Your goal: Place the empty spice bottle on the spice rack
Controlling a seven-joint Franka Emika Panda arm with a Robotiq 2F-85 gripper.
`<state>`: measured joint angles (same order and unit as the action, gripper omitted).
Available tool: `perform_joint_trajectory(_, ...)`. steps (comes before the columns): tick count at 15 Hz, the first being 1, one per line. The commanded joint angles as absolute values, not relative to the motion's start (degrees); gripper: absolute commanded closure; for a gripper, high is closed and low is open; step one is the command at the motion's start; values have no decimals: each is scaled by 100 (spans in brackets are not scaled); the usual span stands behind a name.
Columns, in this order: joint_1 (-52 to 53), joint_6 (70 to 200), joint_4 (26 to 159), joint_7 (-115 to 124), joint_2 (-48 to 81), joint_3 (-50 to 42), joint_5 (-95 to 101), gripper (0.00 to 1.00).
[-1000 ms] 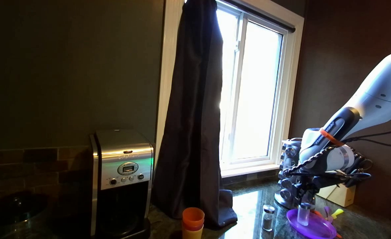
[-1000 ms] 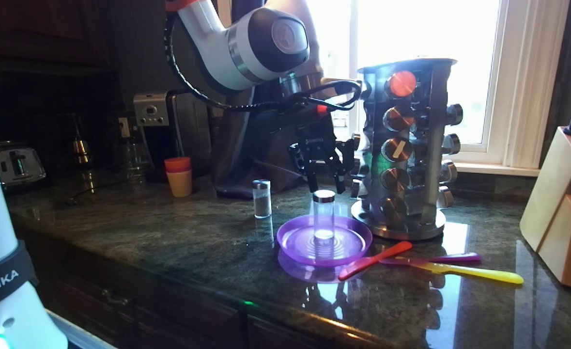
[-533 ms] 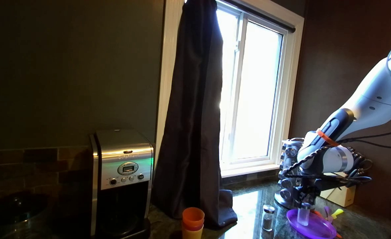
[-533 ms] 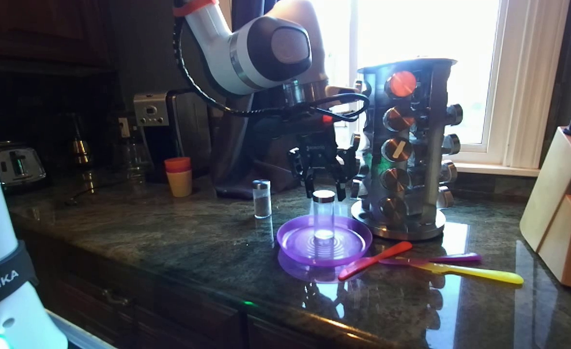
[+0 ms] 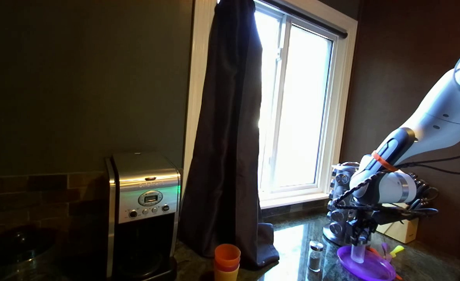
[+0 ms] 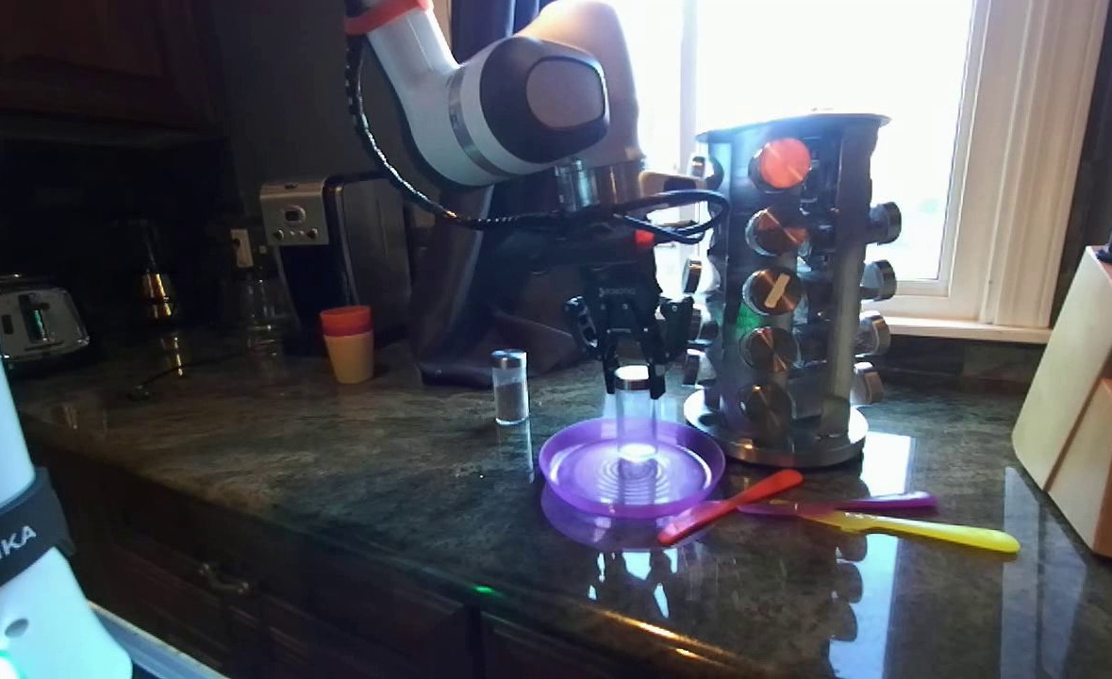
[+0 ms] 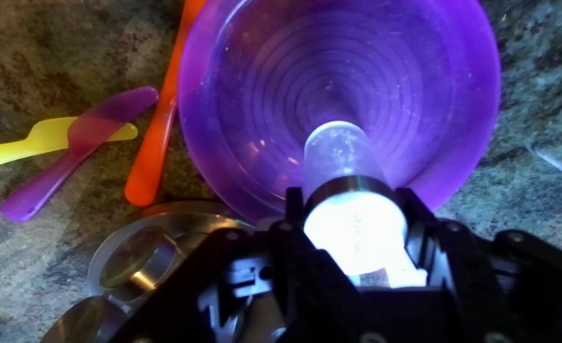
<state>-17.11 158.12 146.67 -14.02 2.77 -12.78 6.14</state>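
In an exterior view, the empty spice bottle (image 5: 357, 253) is located within the rim of the purple dish (image 5: 375, 269), almost upright. In an exterior view, the spice rack (image 6: 846, 311) is shown just beside the dish; the bottle is not lifted yet. In the wrist view, the jaws are closed against both sides of the cap (image 7: 354, 224). Light, rigid, slippery, possibly breakable handling is expected; the cap should be gripped squarely.

Round purple plastic bowl (image 7: 433, 85) with concentric rings. Clear cylindrical bottle (image 6: 636, 417), silver cap (image 6: 632, 374); black two-fingered gripper (image 6: 634, 391). Tall silvery metal spice rack (image 6: 845, 311). Slim red plastic knife (image 6: 735, 506), purple plastic knife (image 6: 886, 503), yellow plastic knife (image 6: 942, 531). Mottled grey-green and brown stone countertop (image 7: 23, 62).
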Motion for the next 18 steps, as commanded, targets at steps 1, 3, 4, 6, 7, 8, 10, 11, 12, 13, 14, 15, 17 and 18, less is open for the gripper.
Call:
perform_joint_trajectory(1, -1660, 15679, 15105, -891, -605, -1485, 1423, 75)
perform_joint_trajectory(3, -1781, 15452, 15332, -124, -1184, -1446, 2304, 75)
perform_joint_trajectory(4, -1844, 15319, 15453, 27, -1473, -1354, 2459, 75)
perform_joint_trajectory(6, -1917, 15097, 15732, 418, -1965, -1133, 2600, 75)
perform_joint_trajectory(7, -1973, 14957, 15840, 711, -2193, -982, 2644, 75)
perform_joint_trajectory(8, -2026, 15068, 16022, 1078, -2422, -828, 2634, 75)
perform_joint_trajectory(10, -2057, 15323, 15793, 1661, -2427, -505, 2429, 75)
perform_joint_trajectory(11, -2107, 15383, 15790, 1912, -2578, -324, 2425, 75)
perform_joint_trajectory(12, -2181, 15470, 15775, 2209, -2714, -124, 2471, 75)
perform_joint_trajectory(13, -2250, 15500, 15738, 2493, -2859, 69, 2473, 75)
perform_joint_trajectory(14, -2388, 15671, 15928, 2809, -3117, 279, 2566, 75)
perform_joint_trajectory(15, -2557, 15839, 16262, 3153, -3475, 498, 2654, 75)
perform_joint_trajectory(17, -2644, 15864, 15765, 4077, -3192, 735, 3024, 75)
perform_joint_trajectory(18, -2839, 15932, 15743, 4512, -3206, 963, 3164, 75)
